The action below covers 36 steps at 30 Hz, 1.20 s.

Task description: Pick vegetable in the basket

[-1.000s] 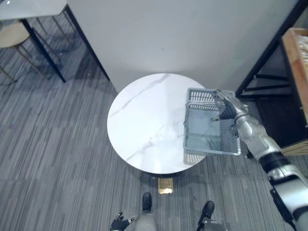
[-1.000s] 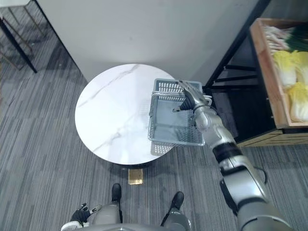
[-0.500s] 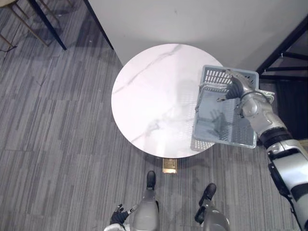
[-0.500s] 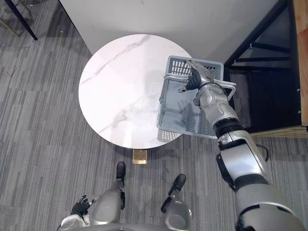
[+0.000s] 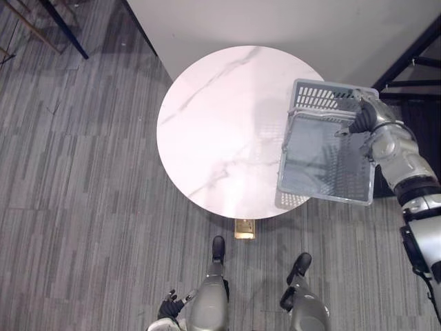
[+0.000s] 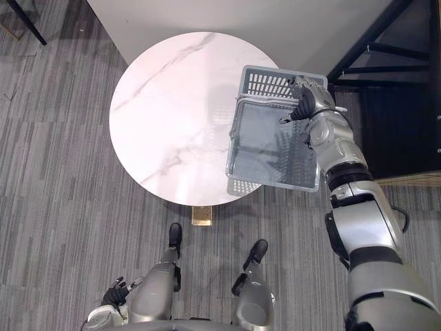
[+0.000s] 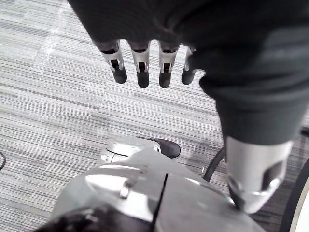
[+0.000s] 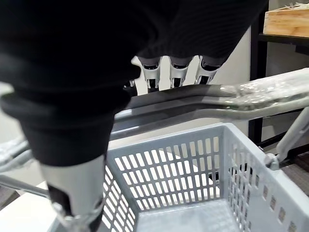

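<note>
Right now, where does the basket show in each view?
Left eye view: basket right of centre, over the round table's right edge.
Right eye view: basket right of centre, over the same edge.
Right wrist view: basket wall just past the fingers.
Shared landmark: right hand open at the handle.

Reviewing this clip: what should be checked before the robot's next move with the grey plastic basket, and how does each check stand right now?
1. Grip: not ok yet. The right hand has its fingers open at the metal handle of the grey slotted plastic basket.
2. Basket loaded: not ok. Its floor is bare, with no vegetable inside.
3. Basket fully over the round white marble table: not ok. Its right side hangs past the table's edge.
4. Left hand free: ok. It is open and hangs low above the carpet.
</note>
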### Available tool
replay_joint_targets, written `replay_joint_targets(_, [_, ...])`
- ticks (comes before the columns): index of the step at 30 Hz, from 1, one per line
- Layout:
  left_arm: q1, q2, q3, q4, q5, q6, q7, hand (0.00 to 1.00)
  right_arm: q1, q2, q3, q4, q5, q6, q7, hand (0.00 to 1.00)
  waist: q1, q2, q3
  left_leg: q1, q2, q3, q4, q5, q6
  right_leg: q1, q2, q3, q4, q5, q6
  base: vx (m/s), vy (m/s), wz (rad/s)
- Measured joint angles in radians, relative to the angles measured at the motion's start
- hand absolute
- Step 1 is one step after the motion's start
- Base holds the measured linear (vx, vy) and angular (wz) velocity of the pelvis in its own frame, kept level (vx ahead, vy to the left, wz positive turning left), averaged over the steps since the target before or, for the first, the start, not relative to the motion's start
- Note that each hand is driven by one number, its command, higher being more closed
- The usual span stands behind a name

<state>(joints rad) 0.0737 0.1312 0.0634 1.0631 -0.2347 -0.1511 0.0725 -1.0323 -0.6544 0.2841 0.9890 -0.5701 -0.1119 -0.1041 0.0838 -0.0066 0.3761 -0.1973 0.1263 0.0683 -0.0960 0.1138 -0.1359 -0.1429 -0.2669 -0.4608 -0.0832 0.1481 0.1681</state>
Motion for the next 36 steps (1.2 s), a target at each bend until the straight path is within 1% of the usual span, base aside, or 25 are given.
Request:
replay_joint_targets(3, [0.000,0.000,0.000,0.000,0.000,0.000,0.000,0.00,0.000,-0.027,0.012,0.000,-0.020,-0.003,0.000,0.00,-0.001,0.000,0.000,-0.004,0.000,0.003,0.000,0.000,0.000,-0.011,0.000,0.010,0.000,0.005,-0.006,0.02,-0.006,-0.08])
replay_joint_targets(5, [-0.002,0.011,-0.008,0.000,0.000,0.001,0.000,0.00,-0.002,-0.061,0.050,0.000,-0.022,-0.004,0.002,0.00,-0.004,0.000,0.001,-0.005,0.002,0.008,0.000,0.000,0.000,-0.017,0.000,0.019,0.001,0.006,-0.005,0.01,-0.003,-0.06])
replay_joint_targets(8, [-0.002,0.016,-0.021,0.001,0.000,0.002,0.000,0.00,-0.030,-0.084,0.078,-0.001,-0.031,-0.005,0.002,0.00,-0.003,0.000,0.001,-0.006,0.005,0.025,0.000,0.000,0.000,-0.034,0.001,0.037,0.012,0.006,-0.005,0.00,-0.003,-0.16])
replay_joint_targets(13, [-0.012,0.023,-0.036,0.002,0.000,0.002,0.000,0.00,-0.046,-0.117,0.086,-0.001,-0.057,-0.009,0.002,0.00,-0.005,0.001,0.002,-0.010,0.008,0.035,0.000,0.001,0.001,-0.051,0.002,0.053,0.019,0.006,-0.005,0.00,-0.004,-0.07])
replay_joint_targets(19, [-0.032,0.032,-0.058,0.010,-0.022,0.001,0.000,0.00,-0.046,-0.116,0.119,0.012,-0.063,-0.008,0.002,0.00,0.000,0.001,0.002,-0.041,0.009,0.029,0.000,0.010,0.003,-0.081,0.002,0.051,0.028,0.007,-0.006,0.01,-0.005,0.02])
replay_joint_targets(24, [-0.037,0.033,-0.068,0.010,-0.028,0.001,0.000,0.00,-0.050,-0.113,0.119,0.046,-0.063,-0.006,-0.001,0.00,0.005,0.004,0.003,-0.052,0.008,0.015,0.000,0.012,0.004,-0.081,0.001,0.040,0.027,0.007,-0.006,0.02,-0.006,0.09])
replay_joint_targets(29, [-0.049,0.034,-0.088,0.011,-0.029,0.001,0.002,0.00,-0.077,-0.108,0.117,0.063,-0.063,-0.001,-0.008,0.00,0.007,0.019,0.014,-0.063,0.009,0.004,-0.001,0.019,0.003,-0.085,0.001,0.031,0.027,0.007,-0.006,0.00,-0.001,0.05])
replay_joint_targets(30, [-0.049,0.034,-0.088,0.011,-0.031,0.001,0.002,0.00,-0.082,-0.102,0.117,0.070,-0.063,-0.001,-0.009,1.00,0.006,0.019,0.014,-0.063,0.009,0.004,-0.001,0.019,0.002,-0.085,0.002,0.031,0.027,0.007,-0.006,0.00,0.000,0.00])
replay_joint_targets(36, [-0.056,0.038,-0.097,0.011,-0.035,0.001,0.010,0.00,-0.096,-0.091,0.116,0.079,-0.062,0.001,-0.029,1.00,0.008,0.019,0.014,-0.078,0.009,0.004,-0.001,0.022,0.002,-0.099,0.002,0.031,0.028,0.007,-0.006,0.00,0.000,0.00])
